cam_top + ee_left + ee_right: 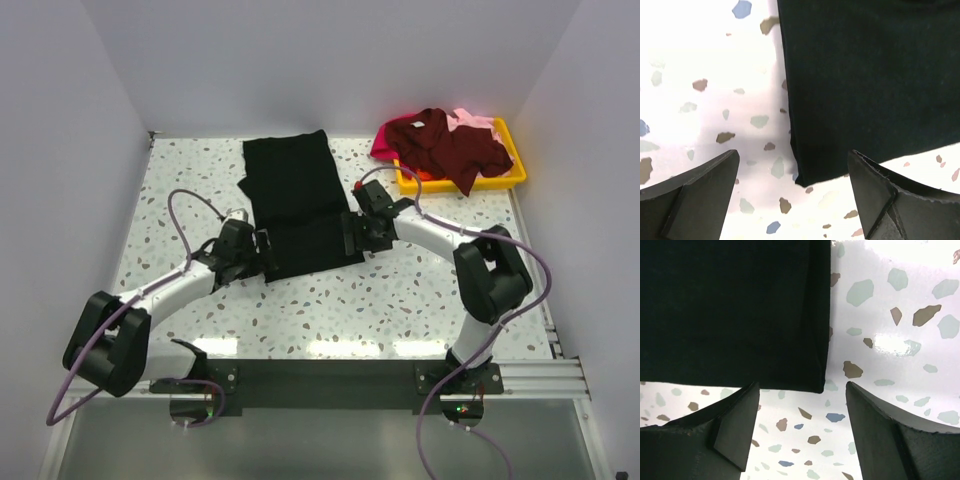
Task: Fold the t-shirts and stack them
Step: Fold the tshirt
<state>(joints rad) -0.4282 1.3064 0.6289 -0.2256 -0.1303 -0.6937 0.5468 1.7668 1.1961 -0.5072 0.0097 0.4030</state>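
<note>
Left gripper (262,244) and right gripper (350,232) both have their jaws spread, pinching nothing. Each sits low at one near corner of the black shirt (293,200), and in each wrist view that corner lies between the open fingers. The black shirt lies flat as a long folded strip, running from the far edge toward the middle of the worktop (400,290). A maroon shirt (450,145), magenta shirt (385,145) and pink shirt (470,120) are heaped in a yellow tray (510,182) at the far right corner. The likely risk is a pinch that catches only the top layer, so the fold opens on lifting. Uneven lifting by the two arms could skew the strip. The worktop is glossy white with coloured speckles, and plain pale walls (100,80) enclose it.
</note>
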